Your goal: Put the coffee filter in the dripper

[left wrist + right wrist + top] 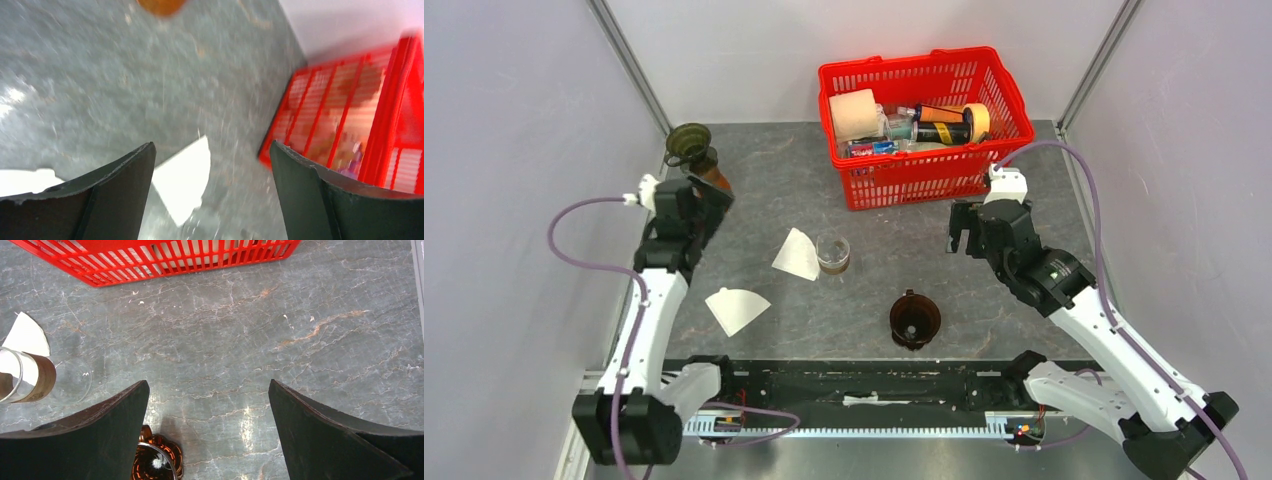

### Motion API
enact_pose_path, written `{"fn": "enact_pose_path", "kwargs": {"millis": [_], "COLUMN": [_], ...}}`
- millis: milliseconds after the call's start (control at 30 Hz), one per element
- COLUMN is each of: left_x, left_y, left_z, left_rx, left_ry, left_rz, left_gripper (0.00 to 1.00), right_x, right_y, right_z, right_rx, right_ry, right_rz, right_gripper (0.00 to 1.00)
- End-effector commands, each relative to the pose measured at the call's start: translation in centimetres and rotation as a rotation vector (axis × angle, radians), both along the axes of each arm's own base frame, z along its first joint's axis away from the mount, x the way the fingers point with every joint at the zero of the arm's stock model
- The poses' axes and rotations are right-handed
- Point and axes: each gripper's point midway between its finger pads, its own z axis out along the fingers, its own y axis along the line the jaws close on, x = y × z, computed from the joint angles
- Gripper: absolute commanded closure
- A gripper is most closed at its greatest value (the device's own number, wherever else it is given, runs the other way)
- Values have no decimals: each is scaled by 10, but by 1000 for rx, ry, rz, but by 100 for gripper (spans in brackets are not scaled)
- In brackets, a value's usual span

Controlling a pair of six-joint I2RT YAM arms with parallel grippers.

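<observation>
With the left gripper (212, 150) and right gripper (207, 385) both gaping wide and empty, the coffee filter (182, 185) lay below the left, the dripper (156, 461) below the right, so pinching the filter's edge seemed wisest.

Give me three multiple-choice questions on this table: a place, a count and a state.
1. Where is the dripper? A) on the floor B) on the table C) lifted in the air
2. How many white filters lie on the table? A) one B) two C) four
3. The left fingers are: A) open and empty B) shut on a filter C) shut on the dripper
Answers: B, it stands on bare tabletop; B, one beside the glass, a second filter further left; A, they stand apart with nothing between.
</observation>
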Motion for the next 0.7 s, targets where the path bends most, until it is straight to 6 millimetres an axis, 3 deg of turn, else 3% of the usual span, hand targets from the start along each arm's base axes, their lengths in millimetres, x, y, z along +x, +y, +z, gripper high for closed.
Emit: {"fn": "enact_pose_path", "kwargs": {"millis": [0,167,300,433,667], "left_x": [-32,-59,-65,-62,-49], "left_y": [-53,-82,-106,-131,-131], "left_z": [-31,-74,-112,-138,-171], "left_rx": [109,236,248,253,342], "left_ry": [99,300,410,481,624], "left_rz": [-191,-283,-389,-493,-496], "left_gripper": [9,11,15,17,20], "right_x": [3,1,0,1,2], "right_y": [1,3,3,2,2], "right_z": [4,-3,-8,-11,-16], "right_rx": [13,22,10,-1,-21], "right_ry": [-11,6,19,25,38], "right_rz": [-17,-14,-6,-3,-6], "right_gripper": [3,3,3,3,3]}}
